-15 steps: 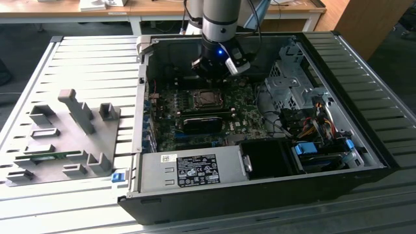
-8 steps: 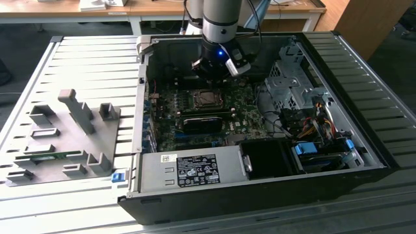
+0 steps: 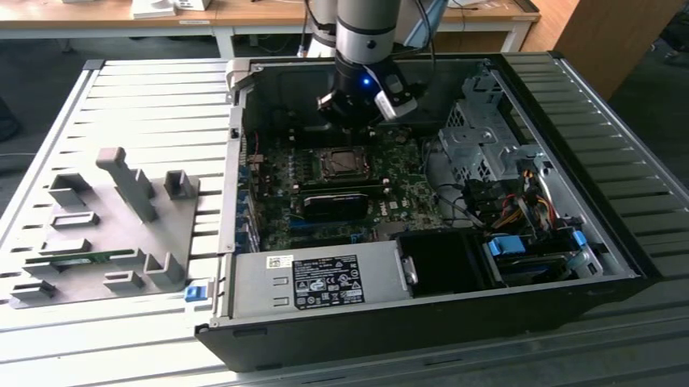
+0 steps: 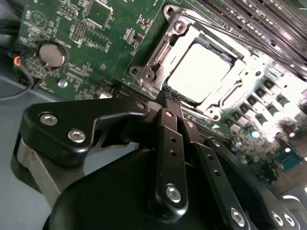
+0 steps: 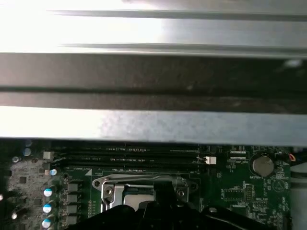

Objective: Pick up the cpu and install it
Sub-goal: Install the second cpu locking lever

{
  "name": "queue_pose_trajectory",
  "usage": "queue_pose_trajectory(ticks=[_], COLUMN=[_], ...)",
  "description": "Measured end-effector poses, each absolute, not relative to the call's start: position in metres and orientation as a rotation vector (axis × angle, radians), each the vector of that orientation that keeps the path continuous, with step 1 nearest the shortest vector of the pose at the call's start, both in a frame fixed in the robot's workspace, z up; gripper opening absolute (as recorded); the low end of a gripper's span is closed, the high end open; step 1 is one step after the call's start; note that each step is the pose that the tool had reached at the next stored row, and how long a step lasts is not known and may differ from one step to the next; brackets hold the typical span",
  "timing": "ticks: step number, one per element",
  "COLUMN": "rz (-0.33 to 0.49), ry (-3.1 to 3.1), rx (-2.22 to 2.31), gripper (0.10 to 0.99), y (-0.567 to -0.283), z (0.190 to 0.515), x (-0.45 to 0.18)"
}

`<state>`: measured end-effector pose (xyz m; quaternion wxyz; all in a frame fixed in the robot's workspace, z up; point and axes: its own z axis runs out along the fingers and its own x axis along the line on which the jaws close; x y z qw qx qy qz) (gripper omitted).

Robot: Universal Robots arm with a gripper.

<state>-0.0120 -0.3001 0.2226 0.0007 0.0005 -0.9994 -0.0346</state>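
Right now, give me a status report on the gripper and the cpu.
Gripper shut, empty, above the socket. Cpu seated in motherboard socket. Nothing in the way.

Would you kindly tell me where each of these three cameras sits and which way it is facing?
Exterior view: off the arm, above the slatted table, looking down into the open black computer case; the arm and gripper hang over the green motherboard.
Second wrist view: on the arm, looking along the closed black fingers at the silvery square cpu in its metal socket frame.
First wrist view: on the arm, facing the case wall and motherboard.
Both wrist views share the socket frame and the round coin battery.
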Motion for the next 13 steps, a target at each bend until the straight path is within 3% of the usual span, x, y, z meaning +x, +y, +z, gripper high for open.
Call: queue_pose_trajectory(ticks=[13], rz=[-0.108], ry=[-3.138], rx=[0.002], gripper=[0.106], y=[-0.31], z=[0.245], x=[-0.012])
